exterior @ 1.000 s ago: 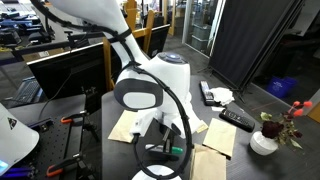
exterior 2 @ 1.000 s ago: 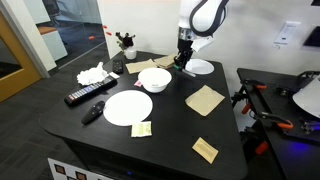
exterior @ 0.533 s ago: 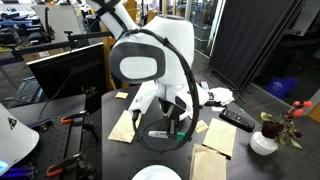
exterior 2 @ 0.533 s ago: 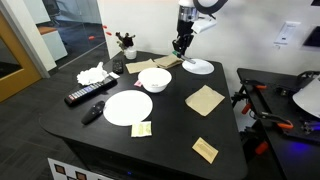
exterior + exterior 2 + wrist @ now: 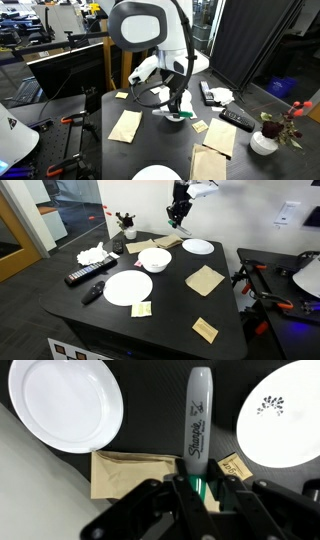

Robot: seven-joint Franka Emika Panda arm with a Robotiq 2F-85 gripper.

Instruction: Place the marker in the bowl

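My gripper [image 5: 197, 488] is shut on the green end of the marker [image 5: 197, 415], whose pale barrel sticks out ahead of the fingers in the wrist view. Both exterior views show the gripper [image 5: 177, 110] [image 5: 177, 220] held high above the black table with the marker [image 5: 172, 114] in it. The white bowl [image 5: 154, 259] stands on the table below and to the left of the gripper. In the wrist view the bowl [image 5: 65, 405] lies at the upper right, to the side of the marker.
A small plate [image 5: 197, 246] [image 5: 275, 410] lies right of the bowl and a large flat plate [image 5: 128, 287] in front of it. Brown napkins [image 5: 205, 279] [image 5: 130, 472], a black remote [image 5: 85, 275] and a flower vase [image 5: 125, 222] are also on the table.
The gripper has risen from the table surface with the marker held in it. The arm now stands higher over the table's back part.
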